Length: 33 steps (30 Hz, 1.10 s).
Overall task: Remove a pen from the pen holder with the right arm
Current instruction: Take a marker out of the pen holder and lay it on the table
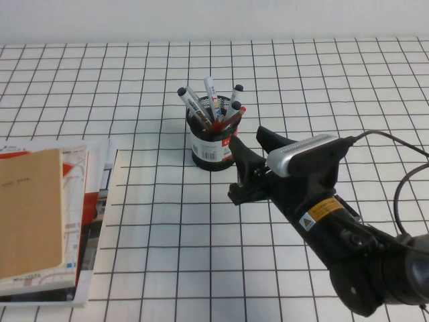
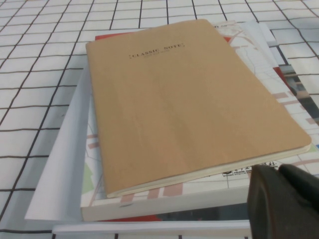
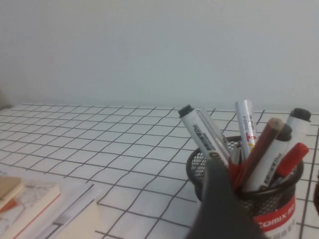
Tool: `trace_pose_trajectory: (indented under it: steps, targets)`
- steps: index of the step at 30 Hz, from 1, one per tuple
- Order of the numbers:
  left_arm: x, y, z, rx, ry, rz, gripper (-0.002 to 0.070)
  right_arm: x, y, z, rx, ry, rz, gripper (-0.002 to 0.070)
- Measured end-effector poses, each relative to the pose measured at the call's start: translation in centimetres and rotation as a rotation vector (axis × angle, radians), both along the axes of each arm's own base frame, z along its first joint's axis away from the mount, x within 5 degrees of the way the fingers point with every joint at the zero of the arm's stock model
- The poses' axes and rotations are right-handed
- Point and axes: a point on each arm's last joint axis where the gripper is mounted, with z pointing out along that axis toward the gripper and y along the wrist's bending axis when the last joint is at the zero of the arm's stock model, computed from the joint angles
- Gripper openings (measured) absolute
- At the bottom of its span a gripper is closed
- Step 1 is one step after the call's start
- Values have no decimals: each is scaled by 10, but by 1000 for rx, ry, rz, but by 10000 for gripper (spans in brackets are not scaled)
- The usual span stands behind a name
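1. Black mesh holder stands upright near the middle of the gridded table, well apart from everything else on it.
2. The pens and markers are all in the holder, leaning outward with their caps up.
3. The right gripper is just beside the holder, on its right and nearer side, pointing toward it.
4. Its fingers are spread wide and hold nothing.
5. A tan notebook lies on a stack of papers at the table's left near edge.
6. The left gripper shows only as a dark shape by the stack's edge in its wrist view; whether it is open or closed, I cannot tell.
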Motion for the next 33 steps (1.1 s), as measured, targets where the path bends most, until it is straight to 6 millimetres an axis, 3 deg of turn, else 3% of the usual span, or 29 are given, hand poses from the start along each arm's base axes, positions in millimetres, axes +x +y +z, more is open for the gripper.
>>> trace_pose_trajectory:
  steps: [13, 33]
  targets:
    - [0, 0, 0, 0, 0, 0, -4, 38, 27, -6, 66, -18, -88, 295]
    - [0, 0, 0, 0, 0, 0, -4, 54, 33, -13, 89, 5, -151, 284]
